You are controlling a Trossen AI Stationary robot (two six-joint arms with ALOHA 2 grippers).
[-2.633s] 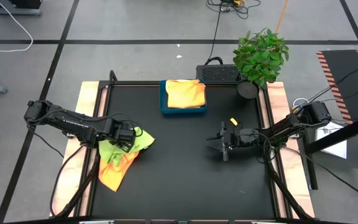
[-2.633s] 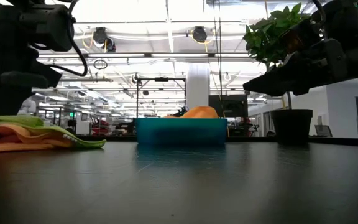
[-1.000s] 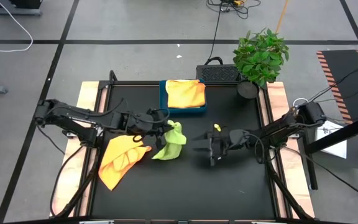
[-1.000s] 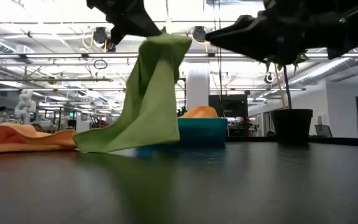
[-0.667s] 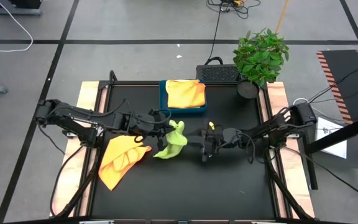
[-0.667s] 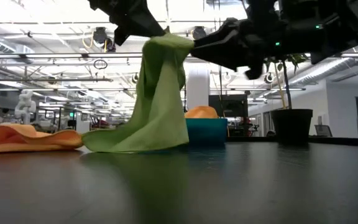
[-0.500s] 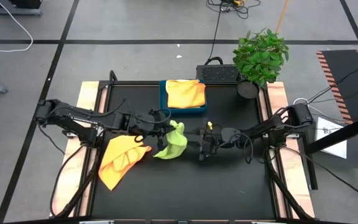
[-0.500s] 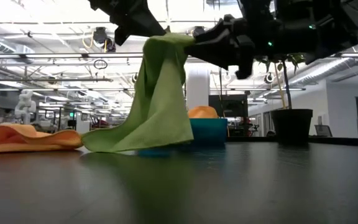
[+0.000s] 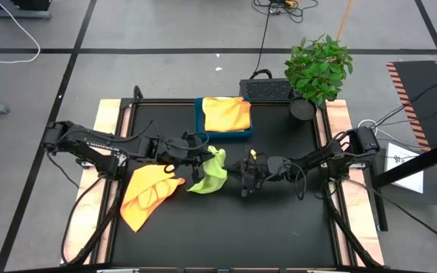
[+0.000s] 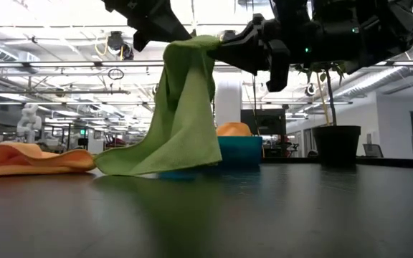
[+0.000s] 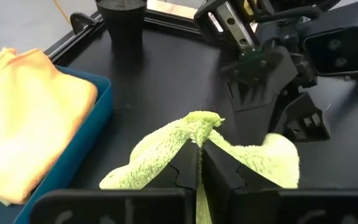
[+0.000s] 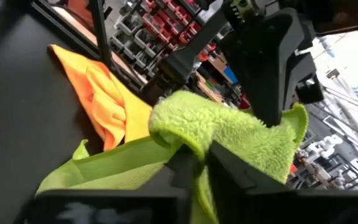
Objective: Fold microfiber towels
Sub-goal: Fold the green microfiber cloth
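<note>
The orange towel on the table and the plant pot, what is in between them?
In the low view, the lime green towel hangs between the orange towel and the plant pot, with the blue tray behind it.

From straight overhead we see the whole table [image 9: 218, 227] and both arms. Our low camera sits at tabletop height, facing twelve o'clock into the room. Each wrist camera looks close along its own fingers. All four views share the lime green towel [image 9: 212, 171] at the table's middle.
</note>
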